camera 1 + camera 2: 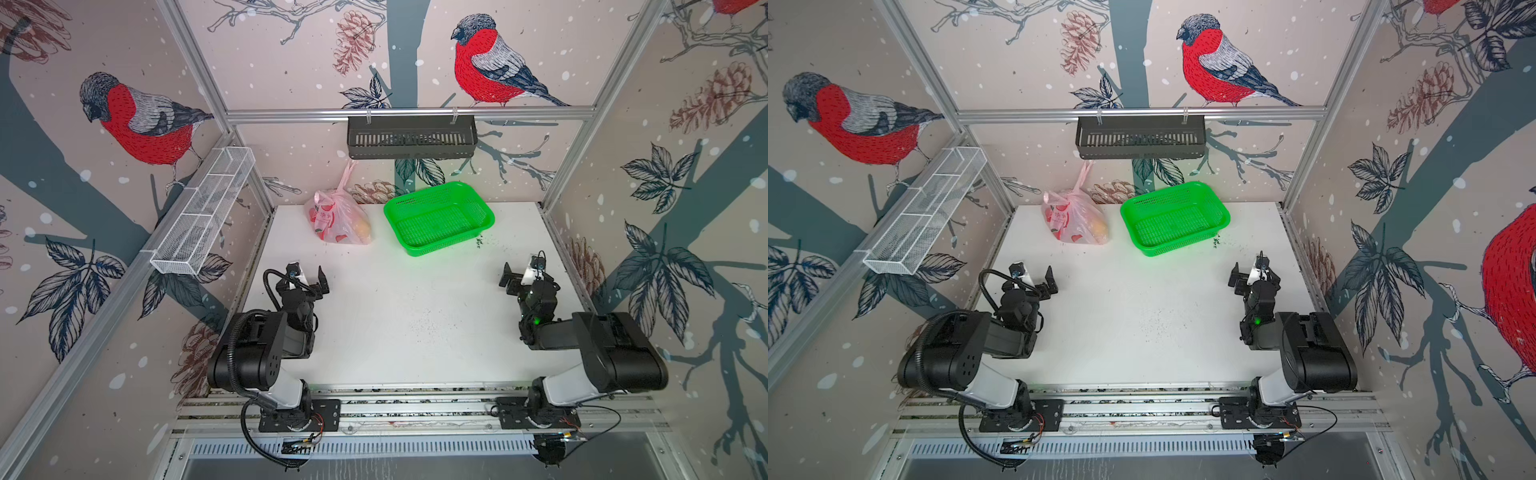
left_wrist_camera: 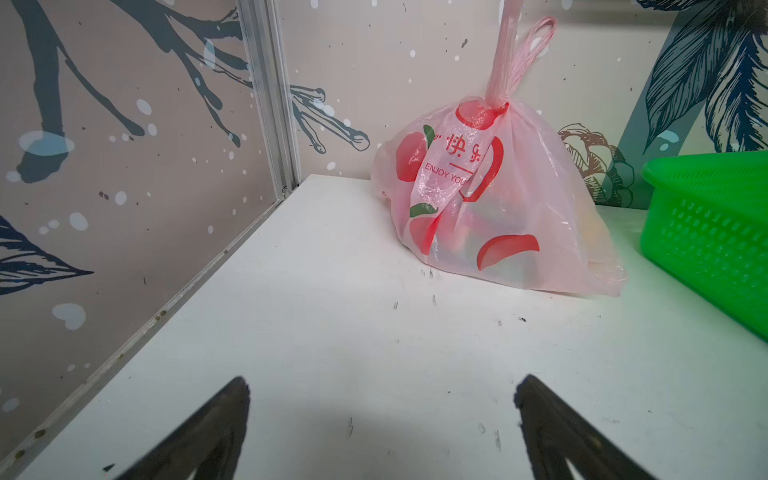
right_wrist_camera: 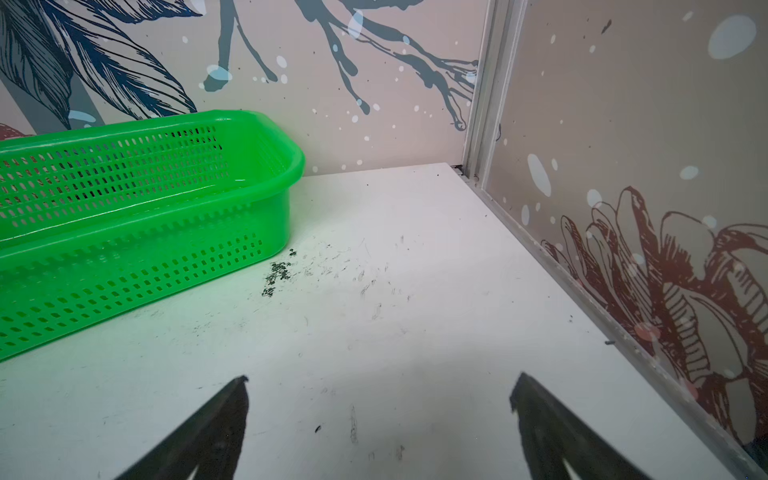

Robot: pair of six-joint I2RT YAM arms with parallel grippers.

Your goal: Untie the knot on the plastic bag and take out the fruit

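bench (image 1: 395,316): all the action sits along its far edge, by the back wall (image 2: 374,62).
basket (image 3: 137,274): nothing in it, just right of the bag. A wide swing at the bag could shove it.
bag (image 1: 338,220): tied shut, back left of the bench. The film is thin, so a hard tug may tear it or drag the whole bag over.
left fingers (image 2: 232,399): spread wide, holding nothing, well short of the bag.
right fingers (image 3: 232,399): wide apart too, also carrying nothing, facing the basket. The bag is out of the right wrist view.
fruit (image 1: 362,228): inside the bag. One orange-yellow round shows through. The rest is a blur among red prints. It may roll once freed.
knot (image 2: 496,106): a small twist at the bag's neck, under the upright handles (image 2: 513,62). Its winding is too small to read. Pulling the handles upward would likely tighten it.
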